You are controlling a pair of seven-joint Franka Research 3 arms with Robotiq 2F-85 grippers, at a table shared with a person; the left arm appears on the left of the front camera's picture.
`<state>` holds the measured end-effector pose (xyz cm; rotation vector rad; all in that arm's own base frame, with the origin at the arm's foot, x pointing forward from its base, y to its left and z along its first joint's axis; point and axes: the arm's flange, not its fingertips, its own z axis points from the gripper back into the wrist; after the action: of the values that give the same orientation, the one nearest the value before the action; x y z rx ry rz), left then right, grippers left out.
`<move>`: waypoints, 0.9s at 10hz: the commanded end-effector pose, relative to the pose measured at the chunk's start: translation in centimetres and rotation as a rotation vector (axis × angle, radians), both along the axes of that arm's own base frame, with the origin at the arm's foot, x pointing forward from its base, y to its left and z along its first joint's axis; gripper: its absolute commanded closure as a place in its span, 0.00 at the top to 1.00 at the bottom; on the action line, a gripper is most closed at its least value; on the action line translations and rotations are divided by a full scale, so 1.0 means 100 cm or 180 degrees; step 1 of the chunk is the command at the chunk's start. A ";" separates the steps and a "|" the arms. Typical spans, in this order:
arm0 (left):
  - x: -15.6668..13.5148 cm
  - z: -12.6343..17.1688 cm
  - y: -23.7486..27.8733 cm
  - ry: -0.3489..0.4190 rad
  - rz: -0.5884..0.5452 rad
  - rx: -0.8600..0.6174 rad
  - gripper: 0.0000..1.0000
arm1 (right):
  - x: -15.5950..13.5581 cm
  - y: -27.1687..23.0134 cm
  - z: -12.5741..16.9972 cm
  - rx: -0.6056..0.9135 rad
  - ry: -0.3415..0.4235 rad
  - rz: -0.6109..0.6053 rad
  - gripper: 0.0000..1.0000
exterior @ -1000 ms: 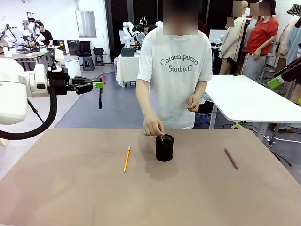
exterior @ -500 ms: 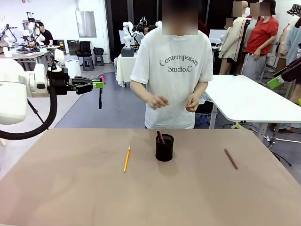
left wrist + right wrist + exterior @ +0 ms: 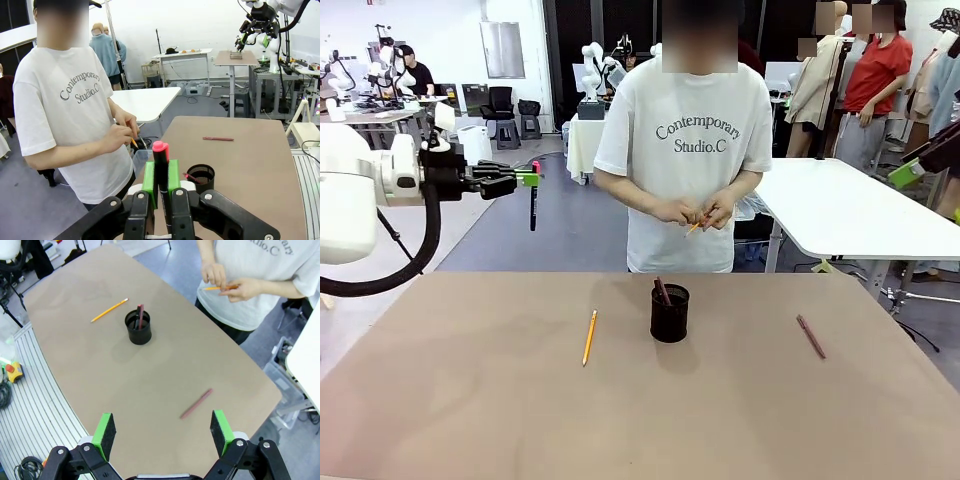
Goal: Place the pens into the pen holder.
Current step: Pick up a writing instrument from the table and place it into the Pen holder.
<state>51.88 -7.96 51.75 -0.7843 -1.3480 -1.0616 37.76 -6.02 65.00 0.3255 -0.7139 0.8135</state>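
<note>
Brown counter (image 3: pixel 470 400) carries a black wire-mesh pen holder (image 3: pixel 670 315) with one dark pen (image 3: pixel 661 291) inside. A yellow pencil (image 3: pixel 589 337) lies left of it and a maroon pen (image 3: pixel 811 337) well right. The left fingers (image 3: pixel 149 184) clamp a black pink-capped pen (image 3: pixel 160 170) aloft, and the right fingers (image 3: pixel 105 435) gape empty. I judge three are still to go in.

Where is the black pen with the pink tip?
Front view: the black pen hangs upright, clamped in the left gripper, high at the left, up and left of the yellow pencil and pen holder.

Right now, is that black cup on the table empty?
Not empty. The pen holder stands upright, and one dark reddish pen leans out over its rim.
</note>
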 end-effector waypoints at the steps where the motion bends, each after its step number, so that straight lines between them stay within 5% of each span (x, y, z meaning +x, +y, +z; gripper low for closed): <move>1: -0.001 0.002 -0.001 -0.0027 -0.0007 0.0008 0.00 | 0.000 0.001 0.001 0.0007 -0.0012 0.0012 1.00; 9: -0.001 0.002 -0.001 -0.0027 -0.0007 0.0008 0.00 | 0.000 0.001 0.001 0.0007 -0.0012 0.0012 1.00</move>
<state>51.88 -7.96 51.75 -0.7843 -1.3480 -1.0616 37.76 -6.02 65.00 0.3255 -0.7139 0.8135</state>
